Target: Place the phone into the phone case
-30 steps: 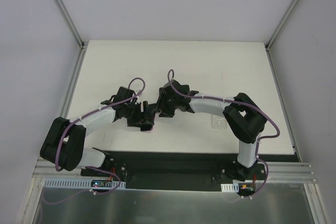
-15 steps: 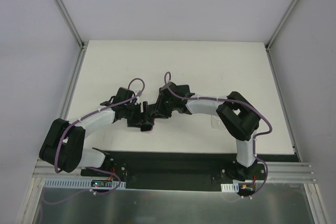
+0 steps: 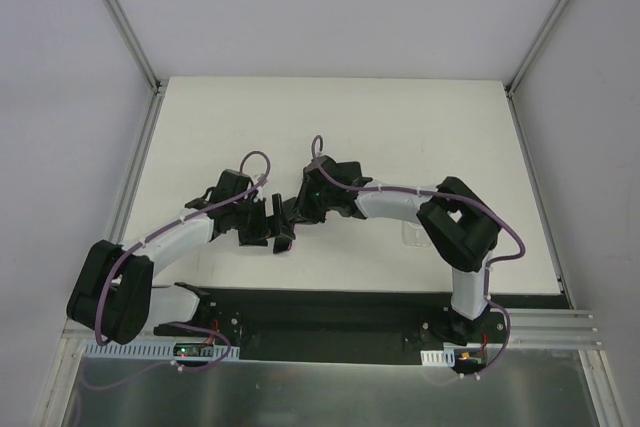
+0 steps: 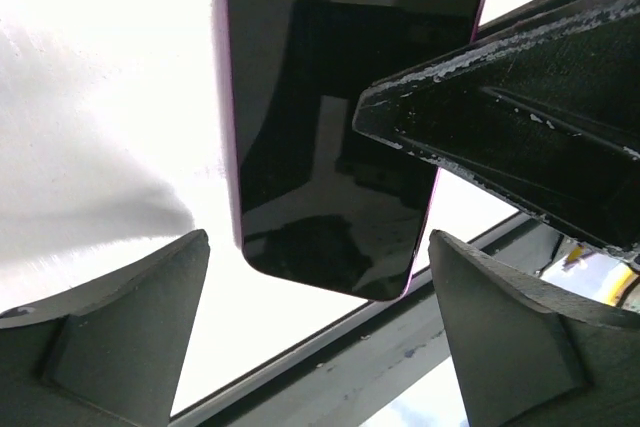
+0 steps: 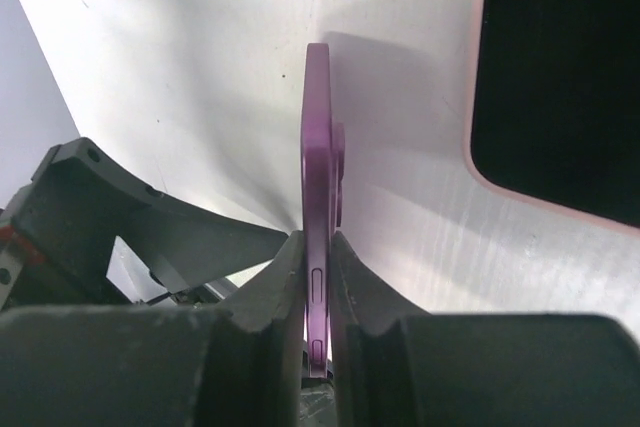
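My right gripper (image 5: 318,237) is shut on the purple phone (image 5: 318,127), holding it on edge above the white table; in the top view it (image 3: 292,212) is near the table's middle. In the left wrist view the phone (image 4: 330,147) shows its black screen and rounded end just beyond my left gripper (image 4: 320,327), which is open with a finger on either side, not touching it. The left gripper (image 3: 280,237) sits close against the right one. A flat dark thing with a pale pink rim (image 5: 560,77), apparently another phone, lies on the table beside the phone.
The table's near edge and a dark metal rail (image 4: 400,367) run just below the left gripper. A small clear patch (image 3: 415,234) lies on the table under the right arm. White walls enclose the table's back and sides.
The right gripper has moved a little to the left and closed on the phone. The left gripper has opened wider around the phone's end.
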`<state>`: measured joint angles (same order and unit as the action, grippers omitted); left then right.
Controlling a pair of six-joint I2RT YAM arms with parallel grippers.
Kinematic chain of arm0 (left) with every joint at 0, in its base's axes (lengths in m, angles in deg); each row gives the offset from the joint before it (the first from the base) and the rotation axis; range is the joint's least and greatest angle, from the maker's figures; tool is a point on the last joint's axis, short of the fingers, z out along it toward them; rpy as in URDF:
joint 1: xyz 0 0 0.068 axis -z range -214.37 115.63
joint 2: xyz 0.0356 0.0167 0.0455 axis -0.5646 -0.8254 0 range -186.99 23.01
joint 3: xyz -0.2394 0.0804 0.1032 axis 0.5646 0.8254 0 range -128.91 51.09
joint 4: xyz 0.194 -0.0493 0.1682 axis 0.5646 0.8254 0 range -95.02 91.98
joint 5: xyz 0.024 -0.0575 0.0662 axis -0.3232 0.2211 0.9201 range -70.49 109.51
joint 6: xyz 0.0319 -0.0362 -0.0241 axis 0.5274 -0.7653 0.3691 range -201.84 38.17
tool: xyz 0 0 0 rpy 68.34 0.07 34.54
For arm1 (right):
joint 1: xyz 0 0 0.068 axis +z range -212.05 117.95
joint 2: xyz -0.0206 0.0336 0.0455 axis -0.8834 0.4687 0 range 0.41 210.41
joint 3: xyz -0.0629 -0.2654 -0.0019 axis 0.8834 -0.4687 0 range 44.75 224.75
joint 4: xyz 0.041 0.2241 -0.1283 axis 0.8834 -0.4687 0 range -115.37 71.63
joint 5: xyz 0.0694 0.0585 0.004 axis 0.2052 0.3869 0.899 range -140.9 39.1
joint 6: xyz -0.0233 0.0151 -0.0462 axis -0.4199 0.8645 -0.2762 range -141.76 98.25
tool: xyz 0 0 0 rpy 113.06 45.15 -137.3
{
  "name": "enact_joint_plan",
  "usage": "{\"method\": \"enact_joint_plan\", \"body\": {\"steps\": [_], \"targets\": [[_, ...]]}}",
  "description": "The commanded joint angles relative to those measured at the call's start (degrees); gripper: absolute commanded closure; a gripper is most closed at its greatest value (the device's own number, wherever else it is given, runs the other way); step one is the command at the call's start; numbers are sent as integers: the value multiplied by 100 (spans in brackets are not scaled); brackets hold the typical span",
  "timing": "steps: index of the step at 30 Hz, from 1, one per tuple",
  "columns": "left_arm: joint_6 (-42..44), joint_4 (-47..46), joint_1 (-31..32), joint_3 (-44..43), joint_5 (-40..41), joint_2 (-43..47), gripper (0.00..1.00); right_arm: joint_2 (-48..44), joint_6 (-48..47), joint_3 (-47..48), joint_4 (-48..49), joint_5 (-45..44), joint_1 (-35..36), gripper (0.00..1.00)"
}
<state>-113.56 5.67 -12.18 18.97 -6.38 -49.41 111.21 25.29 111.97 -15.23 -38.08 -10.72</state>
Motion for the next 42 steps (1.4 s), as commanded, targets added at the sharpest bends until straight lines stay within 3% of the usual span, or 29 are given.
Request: {"method": "enact_joint_plan", "body": {"steps": [1, 4, 12, 20, 24, 27, 42], "targets": [[-79, 81, 66, -49, -310, 412, 8, -700, -546, 168, -453, -332, -26, 99], [-106, 99, 66, -136, -574, 720, 1, -1042, -1047, 379, -1103, -622, -132, 98], [-36, 484, 66, -522, -839, 1529, 1, -2369, -1996, 125, -2280, -868, -834, 99], [342, 1048, 66, -611, -522, 1907, 1, -3486, -3937, 203, -4513, -1879, -2767, 99], [395, 1101, 66, -655, -382, 1881, 1, -3382, -4475, 221, -4840, -1942, -3733, 99], [430, 1171, 66, -725, -154, 1898, 1, -3110, -4660, 317, -4893, -1880, -4024, 99], [571, 1426, 66, -945, 181, 1890, 1, -1940, -4942, -103, -4568, -712, -4219, 99]]}}
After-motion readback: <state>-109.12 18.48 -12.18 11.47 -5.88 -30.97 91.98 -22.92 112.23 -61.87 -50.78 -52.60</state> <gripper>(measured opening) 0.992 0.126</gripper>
